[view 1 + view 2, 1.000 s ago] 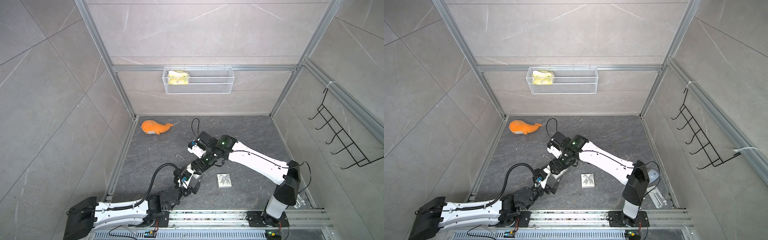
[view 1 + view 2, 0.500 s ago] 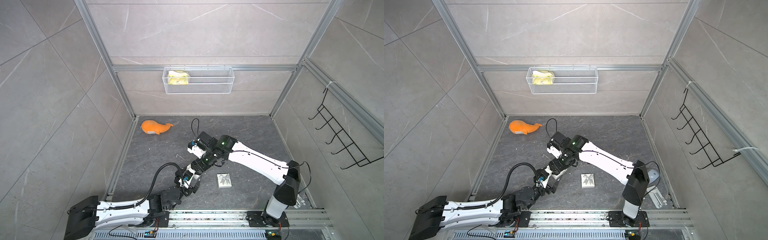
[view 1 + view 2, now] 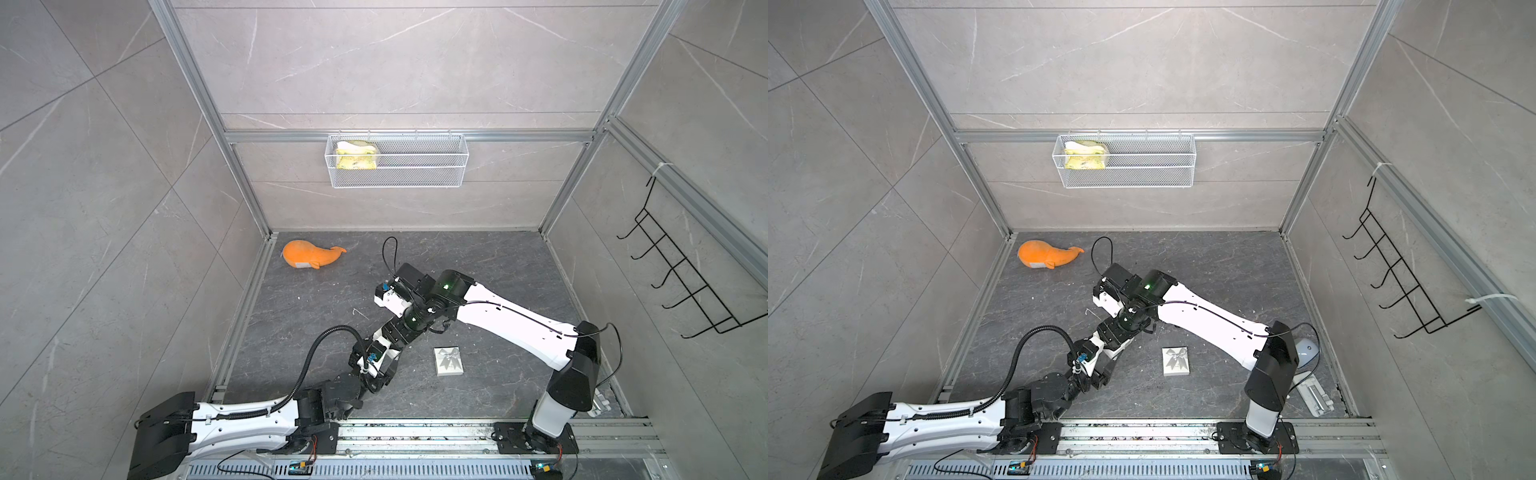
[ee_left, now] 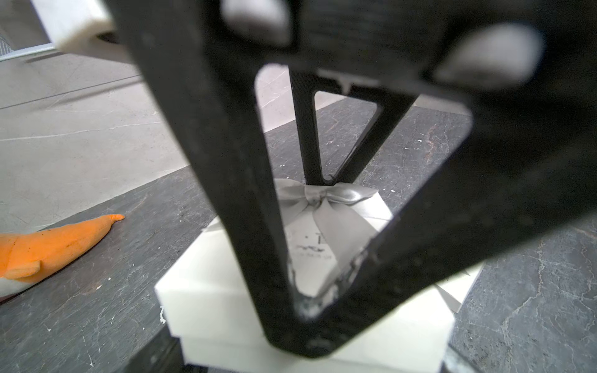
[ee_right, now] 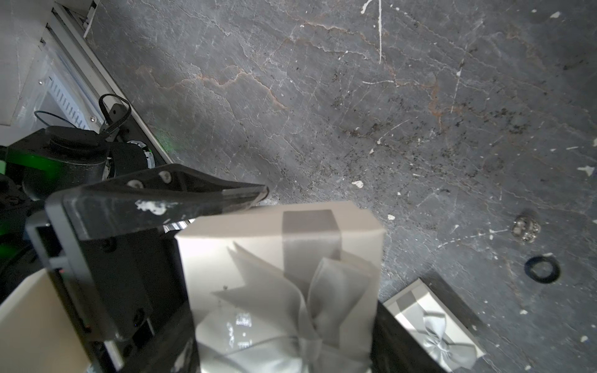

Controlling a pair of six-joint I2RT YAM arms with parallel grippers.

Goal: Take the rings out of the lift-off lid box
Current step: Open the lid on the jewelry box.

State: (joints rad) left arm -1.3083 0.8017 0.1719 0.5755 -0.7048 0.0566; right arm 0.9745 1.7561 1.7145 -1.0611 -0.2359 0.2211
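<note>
Two arms meet over the middle of the dark floor (image 3: 498, 249), a little toward its front edge, with the lift-off lid box (image 4: 206, 290) between them; in both top views the wrists hide it. The right gripper (image 4: 311, 252) straddles the white lid from above. In the left wrist view its near finger (image 4: 239, 193) presses the lid's near edge and its far finger (image 4: 307, 135) stands against the far edge at the grey bow (image 4: 326, 197), so its jaws are clamped on the box. The left gripper (image 3: 376, 370) comes in low from the front edge. In the right wrist view one of its fingers (image 5: 181, 197) lies along a side wall of the box, but I cannot tell whether its jaws squeeze the box or only flank it. The lid sits on its base. Only one black ring (image 5: 542, 269) shows: it lies flat on the floor, apart from both boxes, near a second gift box (image 3: 448, 361) that rests shut toward the front edge, right of the middle. A small clear bead (image 5: 526, 229) lies beside the ring. An orange plush whale (image 3: 309, 255) lies in the far left corner, and a wire basket (image 3: 415, 178) hangs on the back wall
</note>
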